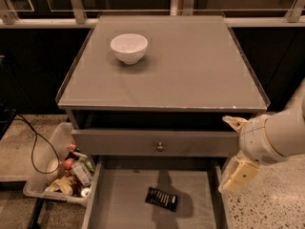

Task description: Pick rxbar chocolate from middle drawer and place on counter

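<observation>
In the camera view, the grey counter (pixel 190 70) fills the upper middle of the frame, with a white bowl (pixel 128 47) standing on its upper-left part. Below its front edge sits a shut drawer front (pixel 119 143) with a small round knob (pixel 160 147). Under that, the middle drawer (pixel 119 204) is pulled out toward the bottom edge of the frame. The rxbar chocolate (pixel 161 199) lies flat on the drawer floor, near its centre and slightly askew, clear of the side walls.

The gripper (pixel 225 154) is at the right of the frame, just outside the drawer's right wall and level with the shut drawer front. Its two pale fingers (pixel 237 176) are spread well apart, holding nothing, up and to the right of the bar.

At lower left, a clear plastic bin (pixel 56 136) of packets and bottles rests on the speckled floor (pixel 267 209), with a dark cable (pixel 34 149) looping beside it.
</observation>
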### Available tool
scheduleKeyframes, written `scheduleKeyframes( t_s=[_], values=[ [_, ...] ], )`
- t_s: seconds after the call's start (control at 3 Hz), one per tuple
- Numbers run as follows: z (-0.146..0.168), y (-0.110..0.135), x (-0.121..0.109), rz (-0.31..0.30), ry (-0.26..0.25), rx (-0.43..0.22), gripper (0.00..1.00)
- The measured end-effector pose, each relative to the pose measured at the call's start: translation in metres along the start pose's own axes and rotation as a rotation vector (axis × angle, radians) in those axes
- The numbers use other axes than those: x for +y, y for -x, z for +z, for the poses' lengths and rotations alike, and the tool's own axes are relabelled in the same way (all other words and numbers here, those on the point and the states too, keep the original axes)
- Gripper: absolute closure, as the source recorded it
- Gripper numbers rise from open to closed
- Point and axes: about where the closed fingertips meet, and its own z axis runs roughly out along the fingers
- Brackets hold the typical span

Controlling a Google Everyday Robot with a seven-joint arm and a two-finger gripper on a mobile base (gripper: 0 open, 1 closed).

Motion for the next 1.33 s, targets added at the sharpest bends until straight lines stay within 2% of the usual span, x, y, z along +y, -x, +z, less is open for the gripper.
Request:
scheduleKeyframes(
  t_s=[0.33,1.0,1.33],
  values=[
    [0.056,-0.006,0.017,-0.023,0.071,-0.015,0.0],
    [0.158,-0.036,0.04,-0.009,0.149,-0.13,0.0],
    [0.209,-0.052,0.053,0.019,0.209,-0.179,0.0]
  ],
)
